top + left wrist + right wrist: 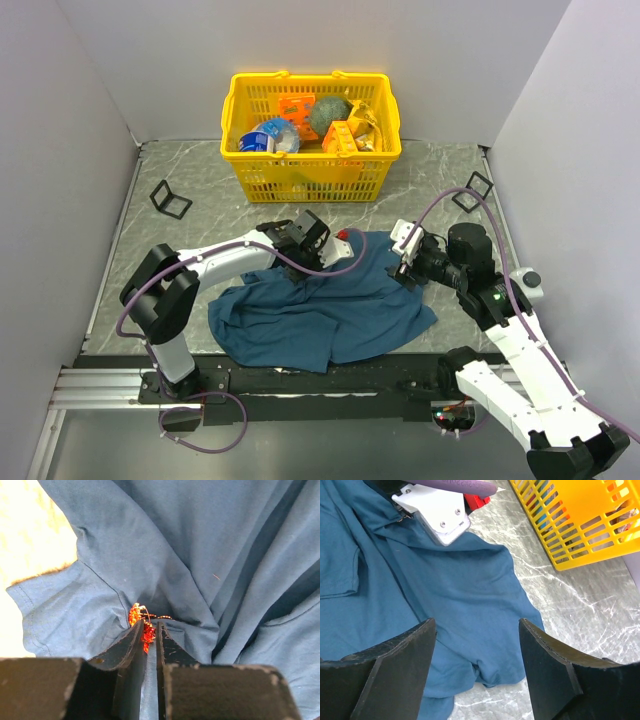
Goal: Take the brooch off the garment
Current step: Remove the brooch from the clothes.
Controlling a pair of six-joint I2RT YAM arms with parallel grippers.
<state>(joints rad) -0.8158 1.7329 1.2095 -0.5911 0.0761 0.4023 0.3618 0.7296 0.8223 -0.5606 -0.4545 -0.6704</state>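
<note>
The garment is a blue T-shirt crumpled on the marble table, also in the left wrist view and the right wrist view. The brooch is a tiny glittering orange-red trinket pinned on a bunched fold of the cloth. My left gripper is shut on the brooch, its black jaws almost together with the trinket between their tips; it sits at the shirt's far edge. My right gripper is open and empty, hovering over the shirt's right part.
A yellow basket with assorted items stands at the back, its corner in the right wrist view. Black wire stands sit at the far left and far right. A small red thing lies by the left gripper's head.
</note>
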